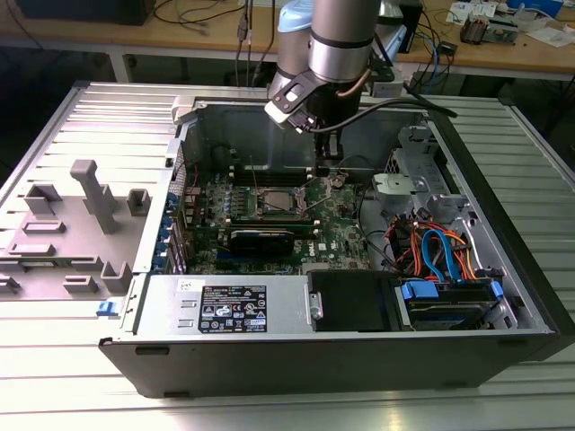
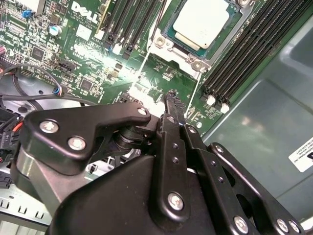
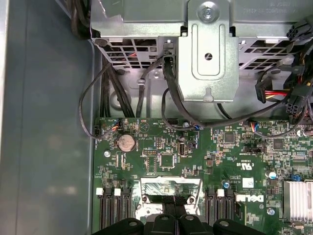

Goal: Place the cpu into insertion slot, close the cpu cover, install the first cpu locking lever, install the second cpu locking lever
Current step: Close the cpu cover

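Note:
The cpu (image 2: 201, 22), a flat square chip with a dull silver top, sits in the insertion slot (image 1: 272, 199) on the green board. A silvery frame, the cpu cover (image 2: 159, 45), lies around the chip. I cannot tell whether any lever is latched. My gripper (image 1: 328, 169) hangs inside the open computer case, just to the exterior view's right of the slot and low over the board. Its black fingers (image 2: 172, 105) are pressed together with nothing between them. In the first wrist view the gripper (image 3: 174, 209) points at the silvery edge of the cover (image 3: 171, 186).
Black memory slots (image 2: 244, 54) flank the socket on both sides. A metal drive cage (image 3: 208, 54) with cable bundles (image 1: 440, 251) stands at the exterior view's right. The power supply (image 1: 225, 305) lines the case's front wall. A grey plastic fixture (image 1: 85, 215) lies outside, at the left.

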Controlling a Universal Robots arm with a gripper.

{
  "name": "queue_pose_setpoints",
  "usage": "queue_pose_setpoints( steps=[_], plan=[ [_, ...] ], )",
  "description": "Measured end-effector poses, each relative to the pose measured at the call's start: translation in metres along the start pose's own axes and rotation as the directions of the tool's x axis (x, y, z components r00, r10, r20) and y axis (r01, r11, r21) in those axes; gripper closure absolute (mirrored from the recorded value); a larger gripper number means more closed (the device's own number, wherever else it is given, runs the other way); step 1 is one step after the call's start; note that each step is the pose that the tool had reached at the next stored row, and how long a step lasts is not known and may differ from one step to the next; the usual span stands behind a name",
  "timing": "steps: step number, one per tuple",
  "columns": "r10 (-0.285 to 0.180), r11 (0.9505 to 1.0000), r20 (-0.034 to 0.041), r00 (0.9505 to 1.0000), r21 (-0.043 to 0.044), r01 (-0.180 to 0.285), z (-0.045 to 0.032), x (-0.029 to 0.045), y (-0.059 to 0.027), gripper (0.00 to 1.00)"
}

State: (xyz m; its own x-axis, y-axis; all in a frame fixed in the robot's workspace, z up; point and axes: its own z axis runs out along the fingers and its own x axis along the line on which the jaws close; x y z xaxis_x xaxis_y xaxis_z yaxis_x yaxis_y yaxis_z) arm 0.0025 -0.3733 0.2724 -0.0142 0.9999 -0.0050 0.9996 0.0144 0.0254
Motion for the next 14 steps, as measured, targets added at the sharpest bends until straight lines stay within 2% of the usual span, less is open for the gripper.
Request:
queue_pose_setpoints(
  steps=[14],
  plan=[
    [0.000,1.0000,0.0000,1.0000,0.0000,0.000,0.0002,0.0000,0.0031,0.89]
  ],
)
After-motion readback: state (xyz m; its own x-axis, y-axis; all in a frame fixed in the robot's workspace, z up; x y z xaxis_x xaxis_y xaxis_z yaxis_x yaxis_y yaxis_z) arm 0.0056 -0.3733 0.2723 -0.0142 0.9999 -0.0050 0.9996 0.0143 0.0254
